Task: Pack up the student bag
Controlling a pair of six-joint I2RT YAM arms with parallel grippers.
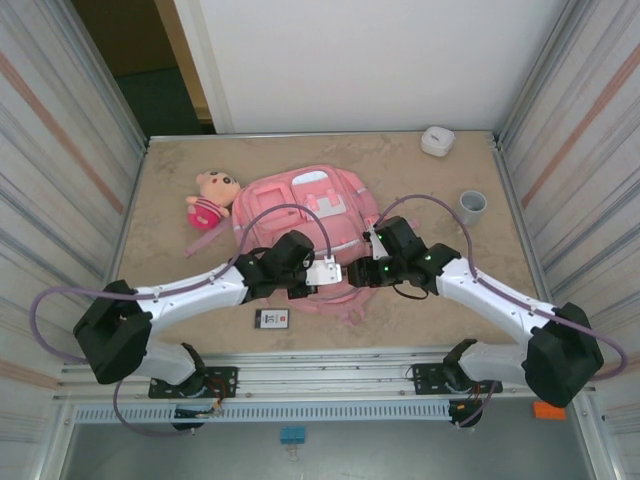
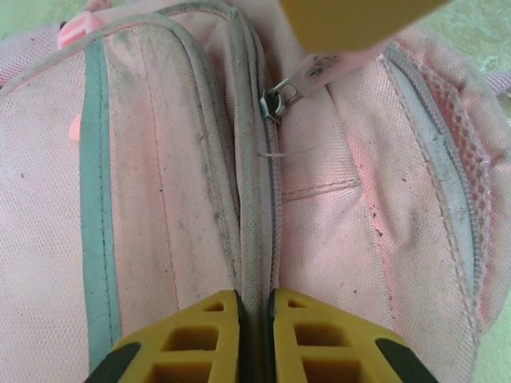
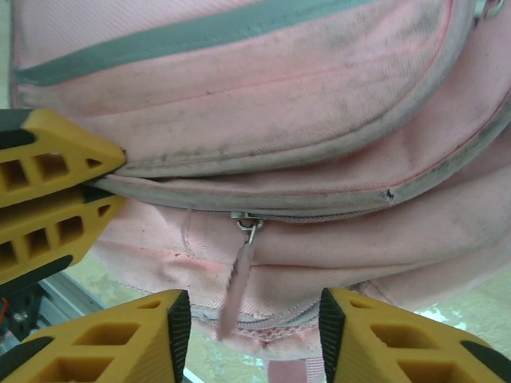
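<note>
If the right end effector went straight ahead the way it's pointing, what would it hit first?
The right end effector would probably meet the zipper pull hanging between its open fingers first, then the student bag just behind it, though depth is unclear.

No wording could be read anywhere in the scene. A small dark-edged white card (image 1: 272, 319), lying on the table near its front edge, carried print too small to make out. The white patch (image 1: 318, 182) on the student bag (image 1: 265, 200) showed no legible lettering, brand or number.
</note>
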